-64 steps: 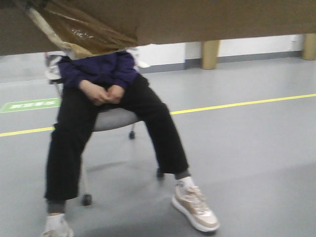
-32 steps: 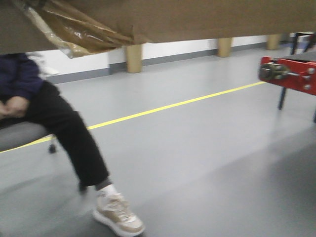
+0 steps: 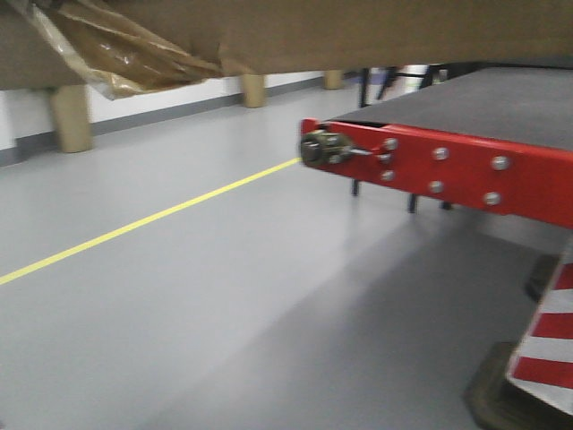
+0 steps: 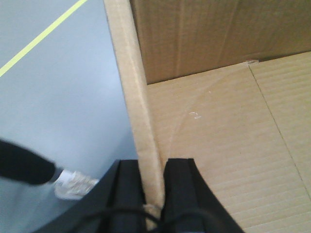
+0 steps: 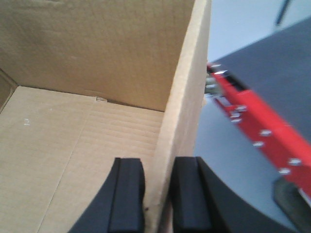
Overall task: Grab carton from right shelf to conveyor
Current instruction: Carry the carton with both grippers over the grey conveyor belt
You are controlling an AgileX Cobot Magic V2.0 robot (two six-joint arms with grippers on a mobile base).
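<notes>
The brown carton [image 3: 358,31] hangs across the top of the front view, with a wad of yellowish tape [image 3: 125,58] under its left end. My left gripper [image 4: 154,170] is shut on the carton's left wall [image 4: 131,87], one finger inside and one outside. On the carton's right wall [image 5: 187,87] my right gripper [image 5: 158,167] is shut the same way. The open carton's inside floor [image 5: 73,145] is bare. The conveyor [image 3: 483,107], a dark grey belt with a red edge [image 3: 448,175], lies at the right, below the carton. The shelf is out of view.
Grey floor with a yellow line [image 3: 152,219] spreads to the left. Tan pillars [image 3: 70,116] stand along the far wall. A red-and-white striped post [image 3: 546,345] on a dark base is at the bottom right. A white shoe [image 4: 73,184] shows under the left wrist.
The view has swung right with the carton still held: the seated person has left the front view, and the conveyor has come in from the right and grown much closer.
</notes>
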